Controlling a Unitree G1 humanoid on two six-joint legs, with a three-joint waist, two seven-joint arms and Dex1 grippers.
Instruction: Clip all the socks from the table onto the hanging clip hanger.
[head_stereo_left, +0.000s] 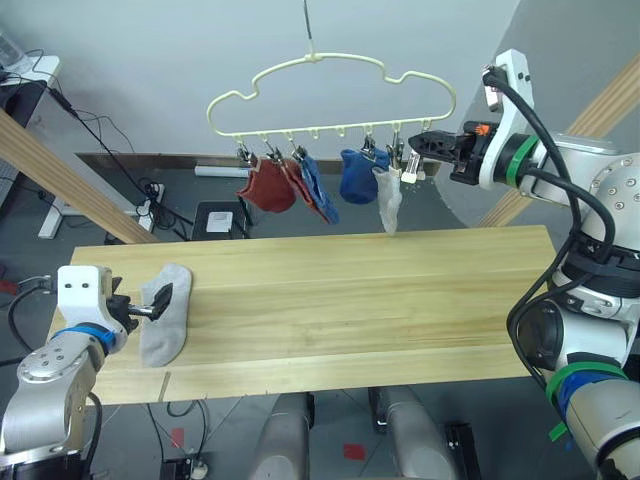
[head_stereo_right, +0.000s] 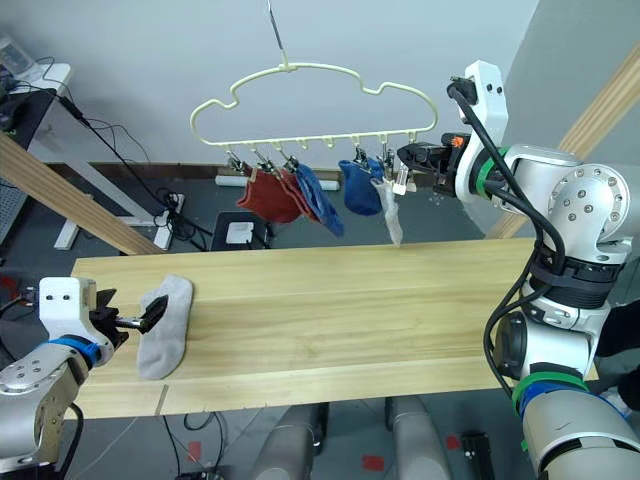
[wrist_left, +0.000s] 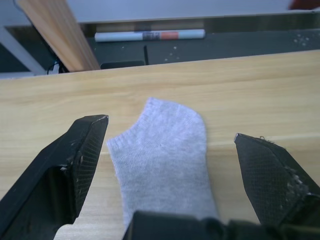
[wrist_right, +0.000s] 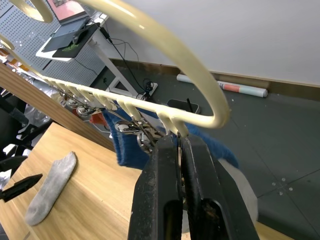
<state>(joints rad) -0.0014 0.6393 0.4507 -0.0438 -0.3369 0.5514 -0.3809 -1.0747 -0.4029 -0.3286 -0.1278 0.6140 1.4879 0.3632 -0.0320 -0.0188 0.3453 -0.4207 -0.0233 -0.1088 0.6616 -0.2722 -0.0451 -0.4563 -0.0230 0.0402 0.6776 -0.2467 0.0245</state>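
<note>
Left gripper (head_stereo_left: 158, 301) spread wide over the last grey sock (head_stereo_left: 166, 314) on the table (head_stereo_left: 380, 300); it should close squarely on the cuff while the right gripper (head_stereo_left: 420, 143) pinches the end clip (head_stereo_left: 409, 172) on the clip hanger (head_stereo_left: 330, 95).

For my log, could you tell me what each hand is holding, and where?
The right hand pinches a clip on the clip hanger. The left hand, open, straddles the table's grey sock, holding nothing.

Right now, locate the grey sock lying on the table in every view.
Left eye view: grey sock at the table's left end, by the left gripper.
Right eye view: same spot.
Left wrist view: between the open fingers.
Right wrist view: far below the clip hanger.
Shared landmark: the table.
</note>
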